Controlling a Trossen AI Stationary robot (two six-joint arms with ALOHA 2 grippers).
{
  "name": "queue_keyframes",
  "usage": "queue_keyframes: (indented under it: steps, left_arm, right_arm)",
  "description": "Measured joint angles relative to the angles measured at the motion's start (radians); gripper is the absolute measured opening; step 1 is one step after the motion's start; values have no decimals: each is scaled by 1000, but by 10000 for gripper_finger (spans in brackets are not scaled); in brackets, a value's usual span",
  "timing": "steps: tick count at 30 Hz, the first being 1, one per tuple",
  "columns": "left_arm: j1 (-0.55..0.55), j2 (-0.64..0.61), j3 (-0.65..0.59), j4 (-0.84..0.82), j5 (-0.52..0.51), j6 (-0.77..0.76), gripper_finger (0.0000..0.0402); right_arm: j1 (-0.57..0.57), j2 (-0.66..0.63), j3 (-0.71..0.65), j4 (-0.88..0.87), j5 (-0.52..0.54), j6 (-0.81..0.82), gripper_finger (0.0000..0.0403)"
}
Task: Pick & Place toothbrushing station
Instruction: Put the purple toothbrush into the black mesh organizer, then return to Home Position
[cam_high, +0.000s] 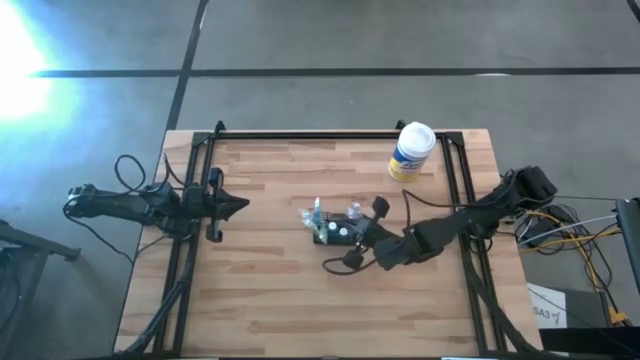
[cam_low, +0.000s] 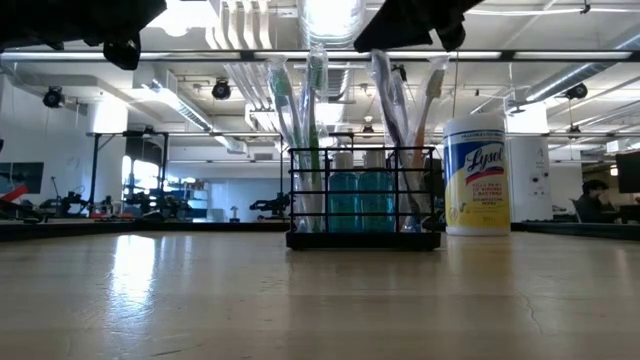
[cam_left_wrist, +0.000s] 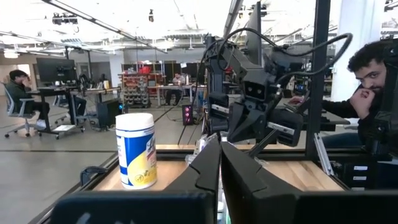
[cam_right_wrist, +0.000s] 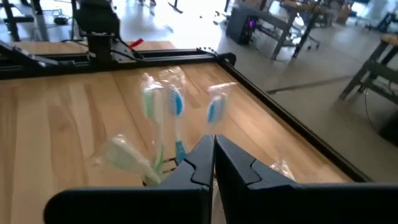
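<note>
The toothbrushing station (cam_high: 333, 228) is a small black wire holder with several toothbrushes and two blue bottles in it. It stands upright on its base mid-table, as the low view (cam_low: 363, 195) shows. My right gripper (cam_high: 354, 238) is shut above its right end, near mid-table; the right wrist view (cam_right_wrist: 213, 142) shows the toothbrush heads (cam_right_wrist: 163, 102) just past the fingertips. My left gripper (cam_high: 240, 206) is shut and empty at the table's left, pointing toward the station. My right gripper's shut fingertips (cam_right_wrist: 202, 149) stand above the holder, at or over the height of the toothbrush heads. I cannot tell whether they touch the station. The station's base rests on the table.
A white-and-yellow round canister (cam_high: 411, 150) stands at the far right of the table and shows in the low view (cam_low: 476, 175) and the left wrist view (cam_left_wrist: 135, 150). Black frame rails (cam_high: 330, 134) run along the far edge and both sides. A person (cam_left_wrist: 373, 74) sits beyond the table.
</note>
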Motion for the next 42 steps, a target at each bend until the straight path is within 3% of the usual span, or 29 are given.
queue_keyframes:
  steps: [11,15,19,21,25,30,32,36,39,42]
  left_arm:
    - [0,0,-2,-1,0,1,9]
    - [0,-1,-2,-13,7,9,18]
    - [0,-2,-2,-35,86,57,22]
    - [0,-6,-2,-51,89,85,20]
    - [2,-43,7,-118,82,232,6]
    - [16,-105,72,-237,-46,289,5]
    - [23,-137,84,-223,-5,298,4]
    - [41,-164,84,-180,206,337,3]
    - [69,-143,82,-185,192,340,2]
    - [118,-110,82,-184,171,305,2]
  right_arm:
    - [3,-5,0,-80,29,92,8]
    - [19,-36,0,-27,53,-6,8]
    - [69,-95,0,67,44,-177,8]
    - [93,-134,0,77,-22,-251,8]
    - [104,-227,-18,70,-259,-340,8]
    - [91,-383,-117,77,-289,-384,8]
    - [75,-459,-183,78,-311,-378,8]
    - [15,-617,-363,237,-472,-364,8]
    - [-49,-698,-498,383,-513,-303,8]
    - [-115,-768,-598,401,-536,-233,8]
